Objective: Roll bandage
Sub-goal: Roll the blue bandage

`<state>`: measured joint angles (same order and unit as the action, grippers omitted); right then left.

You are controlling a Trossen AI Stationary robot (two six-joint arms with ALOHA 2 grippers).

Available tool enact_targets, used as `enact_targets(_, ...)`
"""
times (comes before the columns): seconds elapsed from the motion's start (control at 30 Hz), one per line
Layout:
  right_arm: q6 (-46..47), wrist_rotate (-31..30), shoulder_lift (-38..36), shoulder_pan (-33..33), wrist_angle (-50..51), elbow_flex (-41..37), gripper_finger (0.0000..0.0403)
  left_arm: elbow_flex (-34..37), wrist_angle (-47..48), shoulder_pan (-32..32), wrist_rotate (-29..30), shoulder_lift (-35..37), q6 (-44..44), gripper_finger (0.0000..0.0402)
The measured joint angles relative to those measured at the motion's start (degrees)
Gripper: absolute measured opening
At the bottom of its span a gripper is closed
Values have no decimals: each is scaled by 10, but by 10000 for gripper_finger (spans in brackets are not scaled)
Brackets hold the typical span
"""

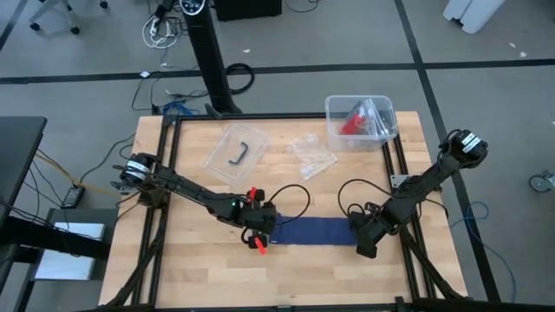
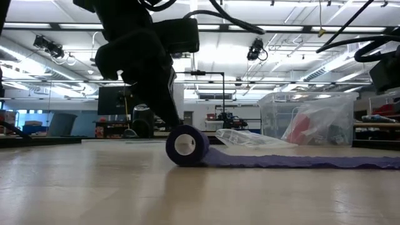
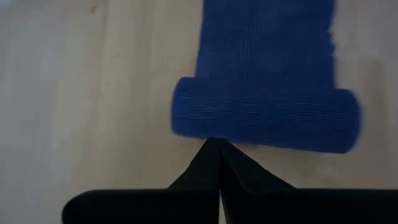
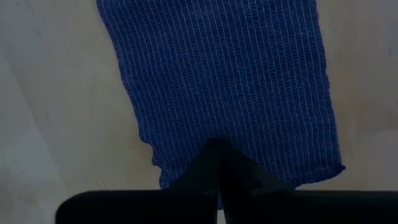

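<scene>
The dark blue bandage (image 1: 316, 231) lies along the near middle of the table. Its left end is wound into a small roll (image 3: 267, 118) that stands on its curved side on the wood, its hollow core (image 2: 184, 144) facing the low view. The rest is a flat strip (image 2: 300, 161) on the table, running toward the right. My left gripper (image 3: 216, 144) is shut and stands at the roll's left side. My right gripper (image 4: 216, 144) is shut and stands on the strip's right end. My left gripper touches the roll's curved outer side (image 3: 214, 132) with its shut fingertips, on the side away from the flat strip. The fingers slant down from the table's left. The roll rests on the table. My right gripper presses its shut fingertips down on the strip's right end (image 4: 214, 134), close to the end edge (image 4: 311, 174). The fingers come steeply from above. The strip lies flat on the wood under them.
A clear plastic bin (image 1: 360, 117) with a red item stands at the far right. A clear plastic bag lies at the far middle, and left of it a clear plastic lid with a black hook on it. Black frame rails (image 1: 399, 165) run along the table's sides.
</scene>
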<state>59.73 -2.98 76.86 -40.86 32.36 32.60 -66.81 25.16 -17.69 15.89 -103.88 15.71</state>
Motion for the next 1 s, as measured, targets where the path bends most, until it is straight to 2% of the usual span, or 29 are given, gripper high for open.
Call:
enact_targets(0.67, 2, 3, 1, 0, 3, 0, 0, 6, -69, 4, -14, -22, -20, 1)
enact_targets(1.0, 34, 18, 1, -4, 29, 0, 0, 5, -90, 4, -16, -25, -33, 1)
